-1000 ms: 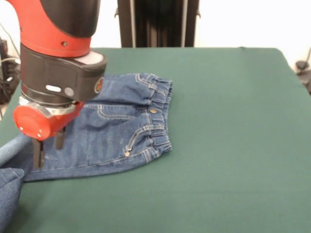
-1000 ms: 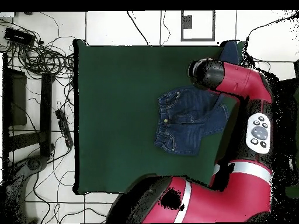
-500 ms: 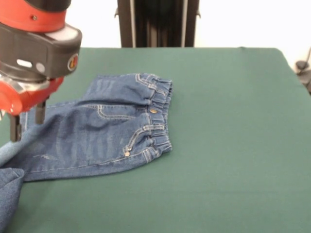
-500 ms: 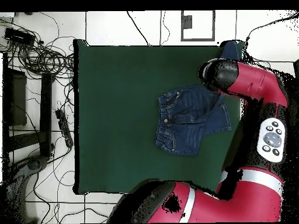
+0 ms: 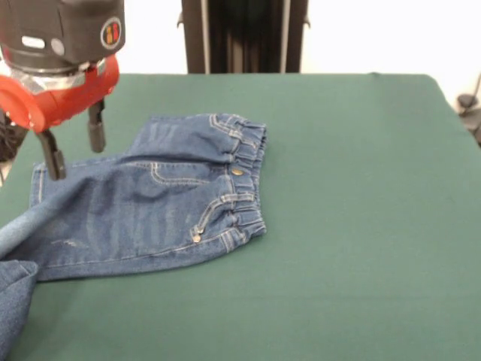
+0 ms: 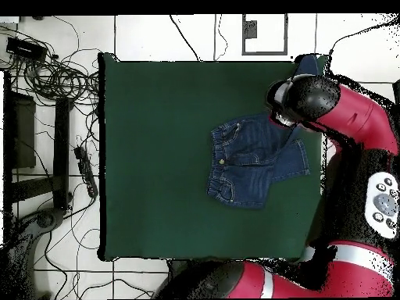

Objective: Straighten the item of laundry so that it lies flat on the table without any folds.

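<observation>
The blue denim jeans (image 5: 165, 203) lie on the green table (image 5: 361, 226), left of centre, with the elastic waistband toward the middle. The legs are folded over each other. One leg runs to the near-left corner and hangs over the edge (image 5: 11, 301). My gripper (image 5: 74, 147) hovers open and empty above the far-left part of the jeans, near a cuff. In the overhead view the jeans (image 6: 250, 160) lie by the table's (image 6: 156, 156) right edge, and the arm's head (image 6: 301, 98) covers the gripper.
The black pedestal (image 5: 244, 34) stands behind the table's far edge. In the overhead view, cables and a power strip (image 6: 82, 164) lie on the floor left of the table. The red arm (image 6: 367, 141) curves round the right side.
My gripper has lifted off the jeans leg and moved toward the far-left side, staying open. The jeans lie as they did half a second ago.
</observation>
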`<state>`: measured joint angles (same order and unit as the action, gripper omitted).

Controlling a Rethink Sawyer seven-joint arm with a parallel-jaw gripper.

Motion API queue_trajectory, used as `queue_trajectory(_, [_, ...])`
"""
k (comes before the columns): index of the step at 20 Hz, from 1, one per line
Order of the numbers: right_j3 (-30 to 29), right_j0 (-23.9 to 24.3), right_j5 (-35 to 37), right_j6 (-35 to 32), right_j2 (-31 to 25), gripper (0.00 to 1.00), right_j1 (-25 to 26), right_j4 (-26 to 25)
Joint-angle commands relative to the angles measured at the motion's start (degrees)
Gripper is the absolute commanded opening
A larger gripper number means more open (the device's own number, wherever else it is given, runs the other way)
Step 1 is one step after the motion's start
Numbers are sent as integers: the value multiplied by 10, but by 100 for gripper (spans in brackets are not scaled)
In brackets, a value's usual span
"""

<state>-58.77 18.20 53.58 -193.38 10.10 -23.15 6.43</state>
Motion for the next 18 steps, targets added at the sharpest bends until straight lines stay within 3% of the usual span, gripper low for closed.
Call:
queue_trajectory(1, [-149, 4, 42, 6, -94, 100, -17, 85])
queue_trajectory(6, [-159, -1, 25, 15, -92, 100, -16, 95])
queue_trajectory(11, [-142, -5, 62, 23, -82, 100, 1, 83])
queue_trajectory(18, [-110, -32, 92, -30, -31, 100, 47, 47])
